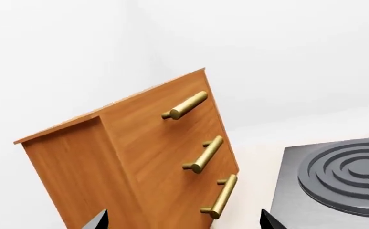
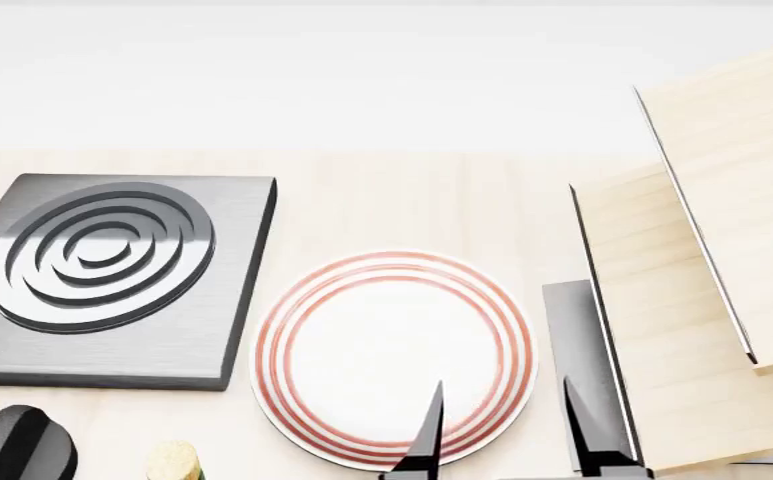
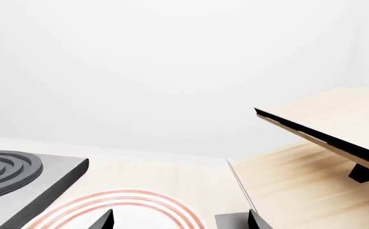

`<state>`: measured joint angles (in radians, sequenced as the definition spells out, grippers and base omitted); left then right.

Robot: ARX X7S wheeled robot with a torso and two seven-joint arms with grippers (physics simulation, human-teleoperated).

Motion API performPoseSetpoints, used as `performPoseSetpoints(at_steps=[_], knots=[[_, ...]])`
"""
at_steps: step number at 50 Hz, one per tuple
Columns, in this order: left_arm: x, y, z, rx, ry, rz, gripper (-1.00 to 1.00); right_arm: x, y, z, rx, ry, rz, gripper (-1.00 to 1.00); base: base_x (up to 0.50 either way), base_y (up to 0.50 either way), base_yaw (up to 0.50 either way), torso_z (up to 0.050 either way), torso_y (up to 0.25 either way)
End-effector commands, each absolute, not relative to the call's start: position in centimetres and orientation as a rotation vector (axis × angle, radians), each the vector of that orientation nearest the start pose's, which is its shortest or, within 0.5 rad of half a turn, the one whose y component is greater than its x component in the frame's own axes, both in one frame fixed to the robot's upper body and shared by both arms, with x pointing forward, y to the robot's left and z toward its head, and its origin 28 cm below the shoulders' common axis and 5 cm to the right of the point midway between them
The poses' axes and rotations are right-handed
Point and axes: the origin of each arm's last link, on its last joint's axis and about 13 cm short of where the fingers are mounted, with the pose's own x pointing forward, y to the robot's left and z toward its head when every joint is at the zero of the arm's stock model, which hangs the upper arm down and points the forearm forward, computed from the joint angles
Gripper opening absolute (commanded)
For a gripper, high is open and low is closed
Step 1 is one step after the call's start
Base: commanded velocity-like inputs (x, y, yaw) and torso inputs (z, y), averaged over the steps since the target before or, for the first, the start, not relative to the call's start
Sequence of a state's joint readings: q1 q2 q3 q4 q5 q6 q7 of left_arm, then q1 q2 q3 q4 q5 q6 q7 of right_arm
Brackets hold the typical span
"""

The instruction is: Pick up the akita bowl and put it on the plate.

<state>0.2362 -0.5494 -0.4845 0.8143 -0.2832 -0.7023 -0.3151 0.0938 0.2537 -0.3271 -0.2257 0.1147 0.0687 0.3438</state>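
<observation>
The pale wood worktop carries a light wooden shelf structure on the right and a square dark grey stove burner on the left. Between them lies the plate, empty, its red rings plain. The right end effector hangs over the plate's near right edge, fingers spread wide and holding nothing. The left wrist view shows a brown drawer cabinet with brass handles; the left end effector is likewise parted and empty. The akita bowl appears partly at the bottom left edge of the head view.
</observation>
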Motion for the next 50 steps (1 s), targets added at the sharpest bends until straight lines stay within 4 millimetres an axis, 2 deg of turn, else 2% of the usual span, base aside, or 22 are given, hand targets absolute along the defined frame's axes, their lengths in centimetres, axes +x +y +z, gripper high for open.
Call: performPoseSetpoints(at_steps=[1,30,50], knots=[[14.0,34.0,14.8,0.384,-0.005,0.462,1.0,22.1,-8.3,6.5,-0.099,-0.204,0.013,1.0,0.0,0.0,0.0,0.0,0.0],[14.8,34.2,12.8,0.368,0.15,0.435,1.0,22.2,-8.3,6.4,-0.101,-0.2,0.014,1.0,0.0,0.0,0.0,0.0,0.0],[14.7,34.2,12.4,0.357,0.217,0.418,1.0,22.2,-8.3,6.3,-0.103,-0.201,0.016,1.0,0.0,0.0,0.0,0.0,0.0]])
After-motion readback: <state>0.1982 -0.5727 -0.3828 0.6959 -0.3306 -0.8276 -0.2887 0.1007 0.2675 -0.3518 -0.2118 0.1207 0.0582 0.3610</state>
